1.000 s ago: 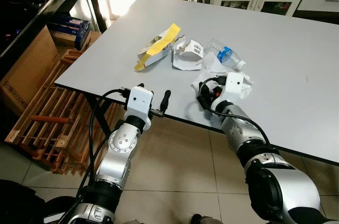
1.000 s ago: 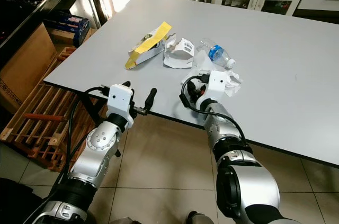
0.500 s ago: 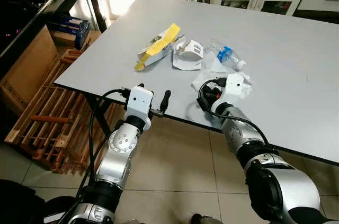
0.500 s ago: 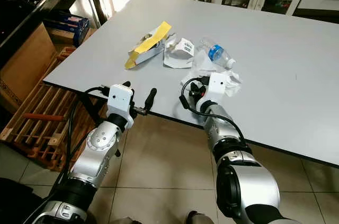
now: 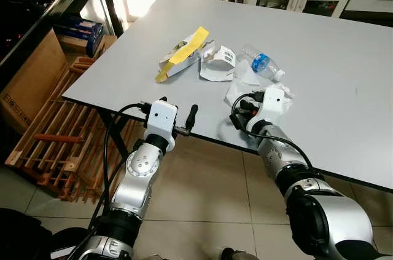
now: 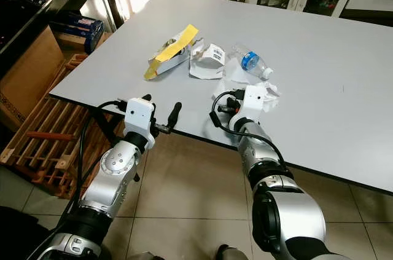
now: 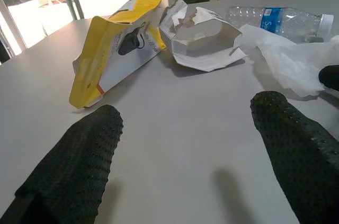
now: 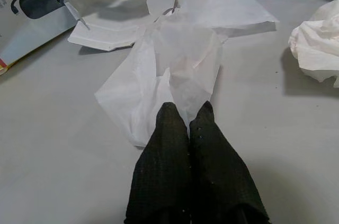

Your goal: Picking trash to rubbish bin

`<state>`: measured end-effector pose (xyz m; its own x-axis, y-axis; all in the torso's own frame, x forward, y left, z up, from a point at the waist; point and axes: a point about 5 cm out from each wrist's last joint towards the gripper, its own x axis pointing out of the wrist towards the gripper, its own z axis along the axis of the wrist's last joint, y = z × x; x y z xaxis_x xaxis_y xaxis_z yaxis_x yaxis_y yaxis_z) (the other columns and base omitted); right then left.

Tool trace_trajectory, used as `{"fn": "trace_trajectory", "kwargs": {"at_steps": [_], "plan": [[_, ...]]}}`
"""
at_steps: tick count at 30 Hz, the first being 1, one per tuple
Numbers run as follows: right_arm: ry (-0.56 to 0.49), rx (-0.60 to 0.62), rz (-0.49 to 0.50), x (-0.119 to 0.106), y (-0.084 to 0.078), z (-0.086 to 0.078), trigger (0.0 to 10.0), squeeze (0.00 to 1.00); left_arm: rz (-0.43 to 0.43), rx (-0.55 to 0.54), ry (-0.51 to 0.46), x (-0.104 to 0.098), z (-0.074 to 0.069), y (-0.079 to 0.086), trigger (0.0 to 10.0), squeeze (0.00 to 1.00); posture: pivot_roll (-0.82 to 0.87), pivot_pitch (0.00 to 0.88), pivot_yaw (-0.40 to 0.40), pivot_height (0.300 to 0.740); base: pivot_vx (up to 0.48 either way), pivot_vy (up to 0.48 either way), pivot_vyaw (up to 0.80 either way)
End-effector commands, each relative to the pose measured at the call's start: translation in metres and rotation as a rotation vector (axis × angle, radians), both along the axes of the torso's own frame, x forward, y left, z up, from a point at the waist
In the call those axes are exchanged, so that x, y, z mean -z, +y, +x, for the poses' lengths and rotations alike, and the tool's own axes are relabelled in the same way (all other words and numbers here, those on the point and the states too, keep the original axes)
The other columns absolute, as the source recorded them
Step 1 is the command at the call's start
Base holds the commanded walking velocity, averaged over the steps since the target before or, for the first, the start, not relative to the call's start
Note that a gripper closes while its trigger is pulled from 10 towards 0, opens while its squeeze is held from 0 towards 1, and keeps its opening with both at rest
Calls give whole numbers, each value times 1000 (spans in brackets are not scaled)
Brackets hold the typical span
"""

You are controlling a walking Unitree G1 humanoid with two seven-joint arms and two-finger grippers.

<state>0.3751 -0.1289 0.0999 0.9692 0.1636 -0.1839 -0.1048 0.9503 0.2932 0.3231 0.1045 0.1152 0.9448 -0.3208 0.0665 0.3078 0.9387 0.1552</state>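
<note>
At lower centre, the right gripper (image 8: 185, 121) pinches the near edge of a thin white tissue (image 8: 175, 70) on the grey table (image 5: 344, 57); soft and light, it likely tears easily. The left gripper (image 7: 180, 144) hovers spread wide, empty. Beyond lie torn white packaging (image 5: 218, 63), a yellow carton (image 5: 181, 54), and a plastic bottle (image 5: 263, 64).
</note>
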Motion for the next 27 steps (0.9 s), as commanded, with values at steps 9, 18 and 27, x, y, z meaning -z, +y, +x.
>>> {"fn": "trace_trajectory", "kwargs": {"at_steps": [9,18,27], "plan": [[-63,20,-84,-10,-4,4,0,0,7,2,-19,-4,0,-1,10000,0,18,105,20,740,0,0,0],[-184,48,-276,-19,-12,3,0,0,-15,23,-7,-5,0,-3,10000,0,12,99,15,740,0,0,0],[-298,107,-320,-29,-33,-3,0,0,-66,87,16,-8,-7,-1,10000,0,0,96,15,740,0,0,0]]}}
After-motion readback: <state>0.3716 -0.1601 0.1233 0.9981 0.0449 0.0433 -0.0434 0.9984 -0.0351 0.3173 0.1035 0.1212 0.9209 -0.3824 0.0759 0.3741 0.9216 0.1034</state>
